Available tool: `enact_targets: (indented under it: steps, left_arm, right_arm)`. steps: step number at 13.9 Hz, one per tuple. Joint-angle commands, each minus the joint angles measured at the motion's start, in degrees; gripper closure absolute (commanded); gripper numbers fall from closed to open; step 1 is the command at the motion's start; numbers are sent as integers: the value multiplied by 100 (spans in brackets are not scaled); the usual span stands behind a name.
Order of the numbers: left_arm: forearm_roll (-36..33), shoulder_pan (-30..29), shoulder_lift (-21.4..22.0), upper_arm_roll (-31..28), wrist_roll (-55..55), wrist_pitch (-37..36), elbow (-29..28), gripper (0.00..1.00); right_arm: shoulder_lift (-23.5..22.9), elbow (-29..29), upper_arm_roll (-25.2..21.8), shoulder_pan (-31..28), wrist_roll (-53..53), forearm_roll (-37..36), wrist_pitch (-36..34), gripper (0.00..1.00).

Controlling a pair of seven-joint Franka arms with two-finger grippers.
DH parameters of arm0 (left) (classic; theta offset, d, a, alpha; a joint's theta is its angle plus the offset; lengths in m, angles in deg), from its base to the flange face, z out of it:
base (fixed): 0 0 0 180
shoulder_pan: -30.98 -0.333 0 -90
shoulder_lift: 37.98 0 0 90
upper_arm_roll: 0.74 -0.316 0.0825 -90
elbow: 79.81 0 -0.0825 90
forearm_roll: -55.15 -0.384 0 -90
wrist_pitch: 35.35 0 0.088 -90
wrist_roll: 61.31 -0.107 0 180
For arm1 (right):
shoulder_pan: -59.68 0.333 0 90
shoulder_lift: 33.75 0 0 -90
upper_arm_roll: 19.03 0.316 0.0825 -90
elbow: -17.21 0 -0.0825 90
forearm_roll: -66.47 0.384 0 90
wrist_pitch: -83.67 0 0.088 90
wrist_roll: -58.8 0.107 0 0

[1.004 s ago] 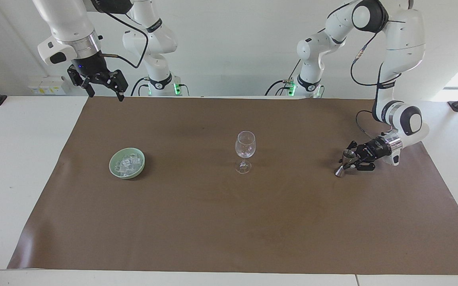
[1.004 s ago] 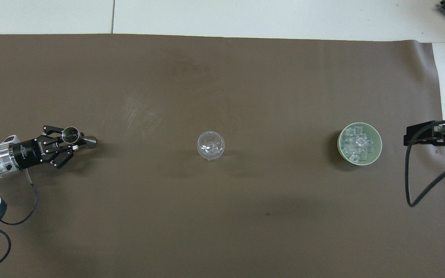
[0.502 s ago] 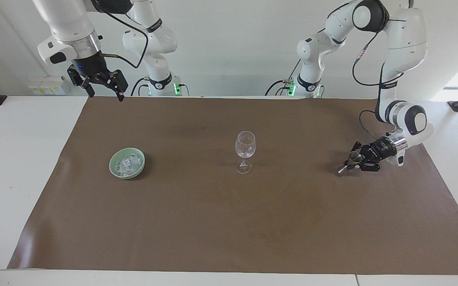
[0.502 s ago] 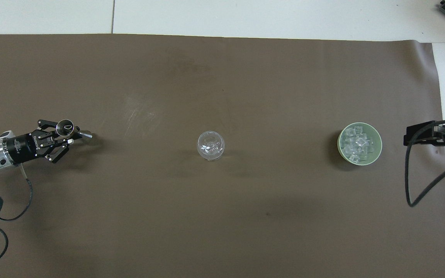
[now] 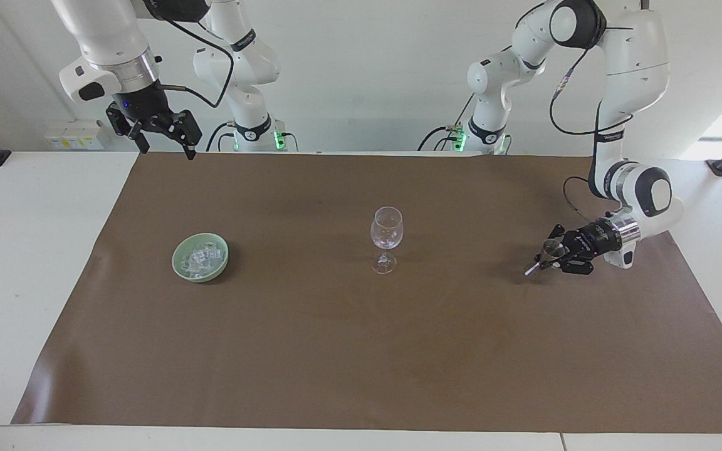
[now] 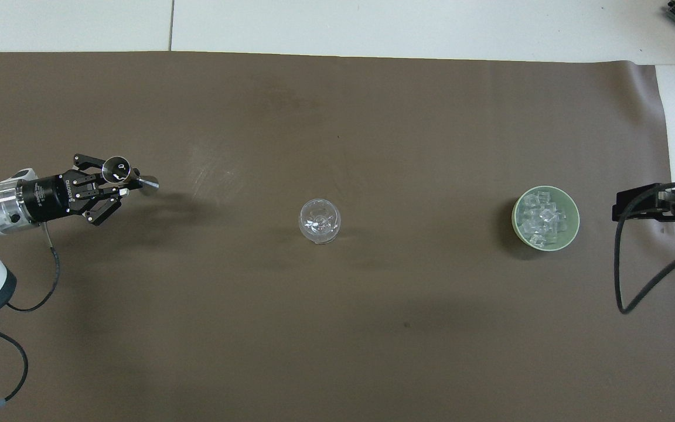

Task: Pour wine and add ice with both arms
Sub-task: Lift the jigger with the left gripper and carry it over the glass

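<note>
Facing view: the left gripper point(image 5: 547, 255) is clenched on one tilted metal measuring cup point(image 5: 544, 255), lifted over the brown mat point(image 5: 361, 351); it could spill before reaching the one wine glass point(image 5: 387, 239).

Overhead view: one green bowl point(image 6: 545, 218) holds the ice point(image 6: 541, 219), several cubes, toward the right arm's end. The right gripper point(image 6: 636, 209) waits with fingers released.

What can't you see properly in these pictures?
- Inside the metal measuring cup held by the left end effector: too small in either view to tell whether it holds wine.
- The right end effector: the overhead view's edge cuts off most of it.
- The ice in the green bowl: heaped, uncountable.
</note>
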Motion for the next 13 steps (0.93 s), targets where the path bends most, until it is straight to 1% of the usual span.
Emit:
enact_targets:
  steps: [1,3,6,7,9,11,13]
  left_arm:
    - [81,327,169,-41,497,-67,394,100]
    - [63,486,230,-32,831,-49,712,100]
    - [72,811,608,-41,1059,160,722,100]
    - [63,890,705,-32,1156,414,730,100]
    - [63,1110,863,-41,1376,583,731,100]
    - [28,1250,1030,-32,1596,916,731,100]
    - [-16,1365,1197,-41,1614,944,696,100]
  right_arm:
    - [134,139,-15,-8,-177,99,-11,0]
    - [134,139,-15,-8,-177,99,-11,0]
    - [134,139,-15,-8,-177,99,-11,0]
    - [134,139,-15,-8,-177,99,-11,0]
    - [134,139,-15,-8,-177,99,-11,0]
    - [134,139,-15,-8,-177,99,-11,0]
    - [134,139,-15,-8,-177,99,-11,0]
